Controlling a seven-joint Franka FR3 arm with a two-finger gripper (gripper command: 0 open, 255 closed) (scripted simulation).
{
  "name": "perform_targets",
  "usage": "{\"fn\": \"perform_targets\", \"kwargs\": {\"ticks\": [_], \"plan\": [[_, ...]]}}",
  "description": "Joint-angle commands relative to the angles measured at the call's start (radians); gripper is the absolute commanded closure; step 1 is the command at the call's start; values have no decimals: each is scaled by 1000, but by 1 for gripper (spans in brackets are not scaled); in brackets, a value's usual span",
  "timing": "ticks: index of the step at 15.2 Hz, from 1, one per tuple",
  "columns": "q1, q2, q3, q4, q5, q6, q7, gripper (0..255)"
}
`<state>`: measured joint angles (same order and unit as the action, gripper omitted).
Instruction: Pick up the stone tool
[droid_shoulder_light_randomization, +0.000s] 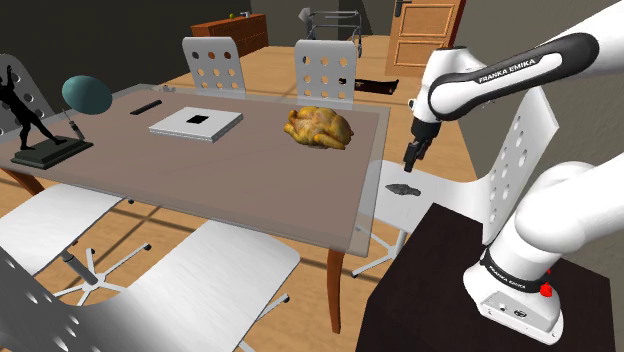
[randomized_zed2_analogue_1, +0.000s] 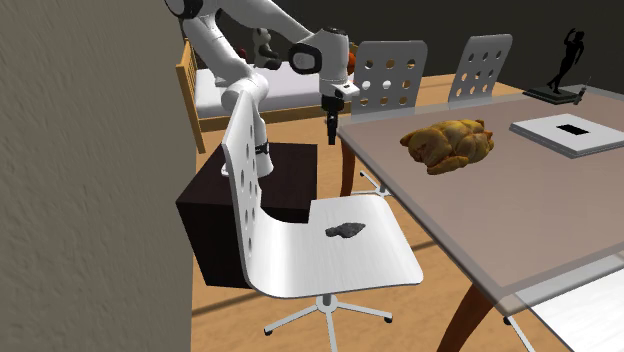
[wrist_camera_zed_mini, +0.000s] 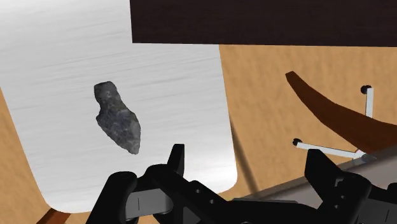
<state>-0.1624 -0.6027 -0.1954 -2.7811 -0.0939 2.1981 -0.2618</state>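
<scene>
Stone (wrist_camera_zed_mini: 118, 118) lies flat on the white chair seat (randomized_zed2_analogue_1: 380, 255) pulled up beside the table (randomized_zed2_analogue_1: 540, 210), nothing touching it. We see the gripper (droid_shoulder_light_randomization: 410, 162) hanging above the seat, fingers (wrist_camera_zed_mini: 176, 159) spread apart and empty. The stone sits beyond one finger, not between them.

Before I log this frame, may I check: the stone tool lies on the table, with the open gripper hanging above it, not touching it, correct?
Not quite: the stone tool lies on the white chair seat beside the table, not on the table, as the second exterior view shows. The open gripper does hang above it, not touching.
</scene>
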Motion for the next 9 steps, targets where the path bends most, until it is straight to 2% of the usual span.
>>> {"fn": "perform_targets", "kwargs": {"ticks": [1,5,9], "plan": [[-11,79,-34,-4,-13,88,-34,0],[-24,232,-105,2,-18,244,-110,0],[-14,407,-179,33,31,392,-215,0]]}}
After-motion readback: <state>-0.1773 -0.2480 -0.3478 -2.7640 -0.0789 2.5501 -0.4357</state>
